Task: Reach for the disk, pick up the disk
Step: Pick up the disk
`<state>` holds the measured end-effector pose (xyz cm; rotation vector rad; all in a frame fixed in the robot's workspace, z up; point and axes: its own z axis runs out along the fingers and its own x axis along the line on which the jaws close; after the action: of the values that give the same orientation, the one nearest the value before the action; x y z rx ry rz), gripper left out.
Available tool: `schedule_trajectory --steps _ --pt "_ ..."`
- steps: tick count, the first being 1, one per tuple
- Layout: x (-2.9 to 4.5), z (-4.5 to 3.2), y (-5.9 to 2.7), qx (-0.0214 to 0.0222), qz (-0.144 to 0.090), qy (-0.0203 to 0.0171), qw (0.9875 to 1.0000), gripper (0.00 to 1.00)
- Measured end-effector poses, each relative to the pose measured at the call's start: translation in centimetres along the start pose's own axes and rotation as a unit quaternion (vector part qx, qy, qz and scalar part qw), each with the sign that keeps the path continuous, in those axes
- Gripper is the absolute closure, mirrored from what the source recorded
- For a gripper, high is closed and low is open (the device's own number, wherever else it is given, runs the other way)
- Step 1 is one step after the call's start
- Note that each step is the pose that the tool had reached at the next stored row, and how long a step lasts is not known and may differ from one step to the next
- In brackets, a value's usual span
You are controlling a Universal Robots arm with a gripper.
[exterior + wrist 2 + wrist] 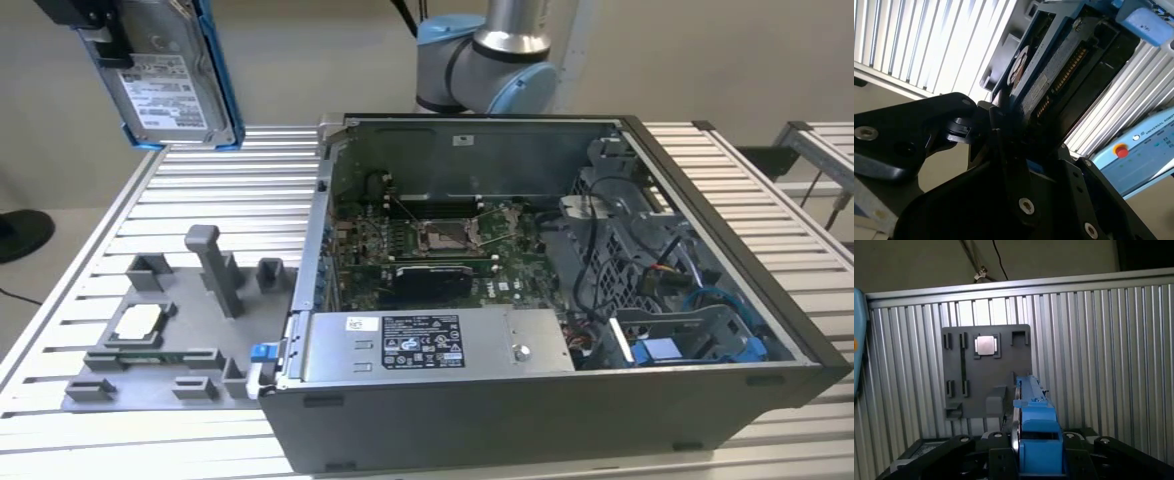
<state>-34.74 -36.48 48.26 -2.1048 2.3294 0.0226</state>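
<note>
The disk, a silver drive with a white label and a blue bracket, hangs upright high above the table at the exterior view's far left. My gripper is shut on its upper end. In the first wrist view the disk shows edge-on between the black fingers, its blue bracket toward the camera. In the second wrist view the disk sticks out from the gripper, with its connector edge showing.
Below the disk lies a grey fixture plate with posts and a small square silver chip. An open computer case takes up the middle of the slatted metal table. The arm's base stands behind the case.
</note>
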Motion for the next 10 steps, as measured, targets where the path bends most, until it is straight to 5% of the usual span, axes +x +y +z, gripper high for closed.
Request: schedule_trajectory --steps 10 --pt "-0.37 -0.02 -3.61 0.0001 0.000 0.0000 1.0000 1.00"
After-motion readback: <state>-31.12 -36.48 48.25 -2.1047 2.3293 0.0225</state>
